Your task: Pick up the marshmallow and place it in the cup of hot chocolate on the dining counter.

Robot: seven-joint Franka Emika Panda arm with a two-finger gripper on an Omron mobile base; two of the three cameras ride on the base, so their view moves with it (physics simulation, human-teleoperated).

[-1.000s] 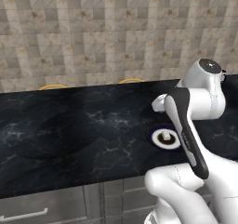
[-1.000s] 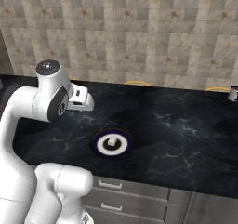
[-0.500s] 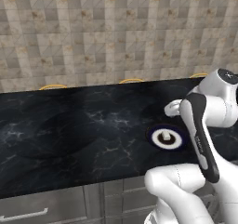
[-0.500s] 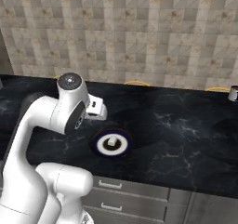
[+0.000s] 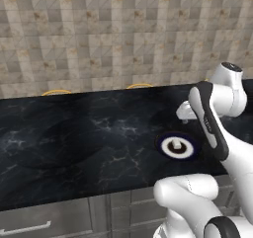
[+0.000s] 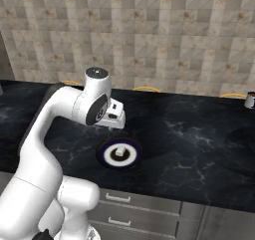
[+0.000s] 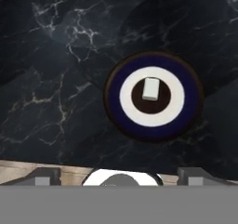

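Note:
The marshmallow (image 7: 150,88), a tiny white stub, lies on the dark centre of a round white plate with a dark blue rim (image 7: 114,108) on the black marble dining counter (image 7: 56,69). My gripper (image 7: 118,177) hangs above the plate, looking straight down, fingertips (image 7: 42,177) wide apart, open and holding nothing. From the right base view the hand (image 6: 114,118) hovers just behind the marshmallow (image 6: 118,153); the left base view has the marshmallow (image 5: 175,144) below the hand (image 5: 185,111). The cup of hot chocolate (image 6: 250,100) stands far right at the counter's back edge.
Yellow stool tops (image 5: 56,91) (image 6: 146,89) peek over the counter's far edge before a tiled wall. Grey drawer fronts (image 6: 149,209) run below the near edge. Bare marble (image 6: 199,139) stretches between the plate (image 6: 103,155) and the cup.
The arm has swung toward the plate, carrying the hand from beside it to right above it. Plate, marshmallow and cup have stayed put.

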